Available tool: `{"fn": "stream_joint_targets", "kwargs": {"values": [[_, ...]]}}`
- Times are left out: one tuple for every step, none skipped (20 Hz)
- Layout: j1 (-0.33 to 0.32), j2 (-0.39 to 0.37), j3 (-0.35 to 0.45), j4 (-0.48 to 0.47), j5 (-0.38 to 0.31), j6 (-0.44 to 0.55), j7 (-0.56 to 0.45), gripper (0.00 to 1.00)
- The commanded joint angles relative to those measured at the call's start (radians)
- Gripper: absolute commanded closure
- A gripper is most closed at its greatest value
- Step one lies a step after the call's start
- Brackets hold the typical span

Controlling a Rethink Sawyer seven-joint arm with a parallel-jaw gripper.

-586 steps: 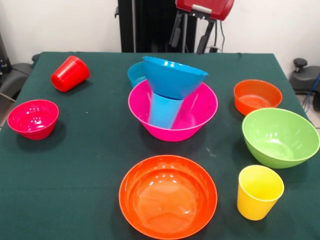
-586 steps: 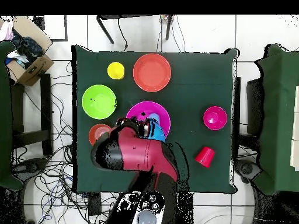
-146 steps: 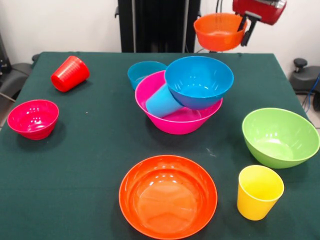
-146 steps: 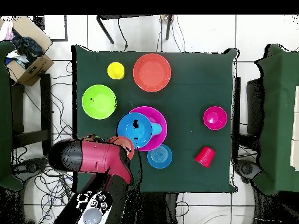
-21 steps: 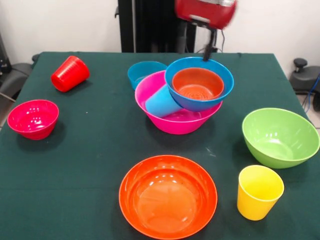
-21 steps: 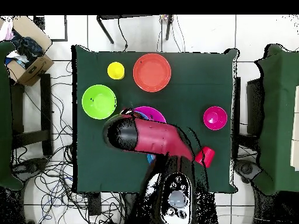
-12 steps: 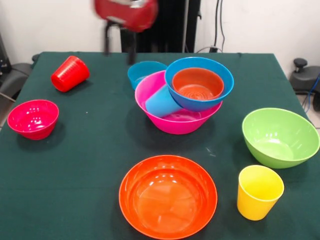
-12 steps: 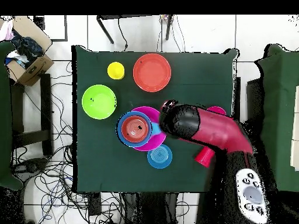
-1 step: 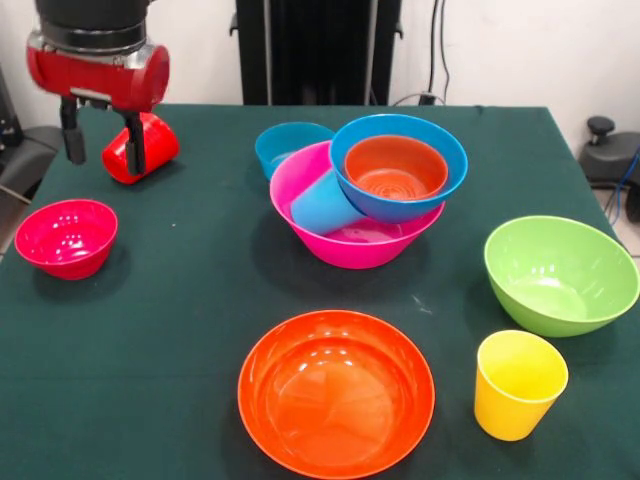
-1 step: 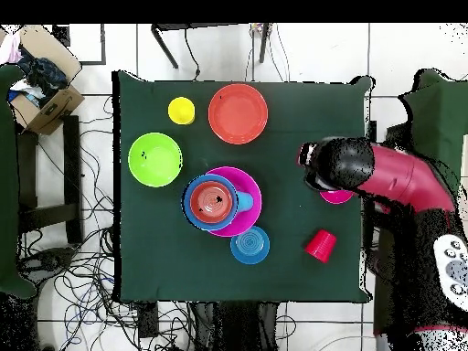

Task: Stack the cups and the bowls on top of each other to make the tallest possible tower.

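Red plastic is what you have nearest: your jaws (image 9: 103,143) hang spread and empty above the tabletop (image 9: 200,290); the small red bowl (image 9: 66,236) sits just below them, toward the camera; the red cup (image 9: 140,147) lies tipped behind.

I see a green-clothed table (image 9: 180,300) carrying a pink bowl (image 9: 345,245) at centre, a big orange bowl (image 9: 336,392) below, green bowl (image 9: 560,274) and yellow cup (image 9: 518,384) right, red cup (image 9: 150,140) upper left.
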State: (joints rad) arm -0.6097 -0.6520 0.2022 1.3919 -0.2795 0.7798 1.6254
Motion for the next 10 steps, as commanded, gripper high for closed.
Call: {"fn": "stream_joint_targets", "kwargs": {"values": [[-0.015,0.150,0.288,-0.203,-0.081,0.222,-0.565,0.00],[-0.017,0.152,0.295,-0.197,-0.081,0.218,-0.571,0.00],[-0.018,0.156,0.299,-0.194,-0.074,0.219,-0.568,0.00],[-0.018,0.154,0.300,-0.185,-0.070,0.215,-0.560,0.00],[-0.018,0.156,0.303,-0.180,-0.064,0.210,-0.553,0.00],[-0.023,0.156,0.307,-0.168,-0.058,0.199,-0.547,0.00],[-0.023,0.166,0.312,-0.175,-0.058,0.195,-0.552,0.00],[-0.024,0.176,0.317,-0.183,-0.058,0.191,-0.556,0.00],[-0.028,0.185,0.321,-0.186,-0.059,0.185,-0.563,0.00],[-0.035,0.189,0.323,-0.184,-0.068,0.178,-0.576,0.00]]}}
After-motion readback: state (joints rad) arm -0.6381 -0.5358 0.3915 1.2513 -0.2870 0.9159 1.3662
